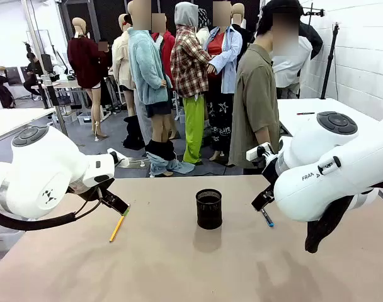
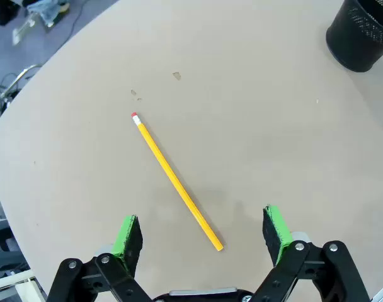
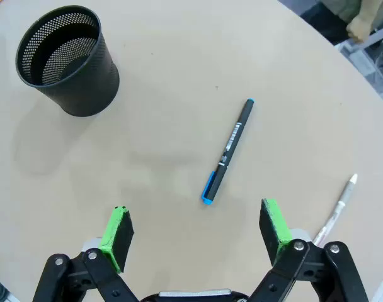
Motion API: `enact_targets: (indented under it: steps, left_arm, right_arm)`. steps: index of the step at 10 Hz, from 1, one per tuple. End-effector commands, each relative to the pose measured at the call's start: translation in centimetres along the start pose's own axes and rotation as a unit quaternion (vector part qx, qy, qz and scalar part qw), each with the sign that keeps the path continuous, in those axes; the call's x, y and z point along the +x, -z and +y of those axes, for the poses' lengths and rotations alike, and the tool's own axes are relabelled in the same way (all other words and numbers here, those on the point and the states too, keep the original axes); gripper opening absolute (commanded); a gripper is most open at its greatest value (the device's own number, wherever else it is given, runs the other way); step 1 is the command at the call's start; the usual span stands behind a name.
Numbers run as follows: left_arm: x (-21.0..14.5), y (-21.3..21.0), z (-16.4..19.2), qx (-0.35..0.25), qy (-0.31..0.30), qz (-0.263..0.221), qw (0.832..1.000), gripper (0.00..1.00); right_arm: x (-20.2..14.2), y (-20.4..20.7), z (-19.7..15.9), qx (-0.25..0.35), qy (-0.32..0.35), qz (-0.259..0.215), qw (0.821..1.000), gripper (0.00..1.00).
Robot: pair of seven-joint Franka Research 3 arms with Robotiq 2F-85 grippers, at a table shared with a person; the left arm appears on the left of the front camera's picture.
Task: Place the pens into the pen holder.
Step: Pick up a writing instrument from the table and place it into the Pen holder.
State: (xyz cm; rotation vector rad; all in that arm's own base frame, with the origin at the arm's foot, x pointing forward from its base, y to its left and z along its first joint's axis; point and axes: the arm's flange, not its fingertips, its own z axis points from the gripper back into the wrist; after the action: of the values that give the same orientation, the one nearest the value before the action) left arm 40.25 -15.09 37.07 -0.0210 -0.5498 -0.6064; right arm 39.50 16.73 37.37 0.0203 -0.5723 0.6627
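The right arm (image 1: 342, 170) carries dark letters on its white casing, of which "FRAN" can be read before the rest turns out of sight. The left arm (image 1: 40, 182) bears a small dark logo mark without letters. The white print along the dark pen (image 3: 228, 151) is too small to read.

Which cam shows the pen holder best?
Right wrist view: the pen holder is whole and seen from above, so its open mouth and mesh inside show. Front view has it whole but side-on, standing upright. Left wrist view catches part of it, cut by the top-right corner.
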Motion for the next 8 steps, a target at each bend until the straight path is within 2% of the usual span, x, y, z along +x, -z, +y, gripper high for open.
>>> enact_targets:
  steps: [1,8]
  left_arm:
    - [0.01,-0.02,0.00,0.000,0.000,0.000,1.000,1.00]
    - [0.01,-0.02,0.00,0.000,0.000,0.000,1.000,1.00]
  right_arm:
    - [0.00,0.00,0.00,0.000,0.000,0.000,1.000,1.00]
    - [0.00,0.00,0.00,0.000,0.000,0.000,1.000,1.00]
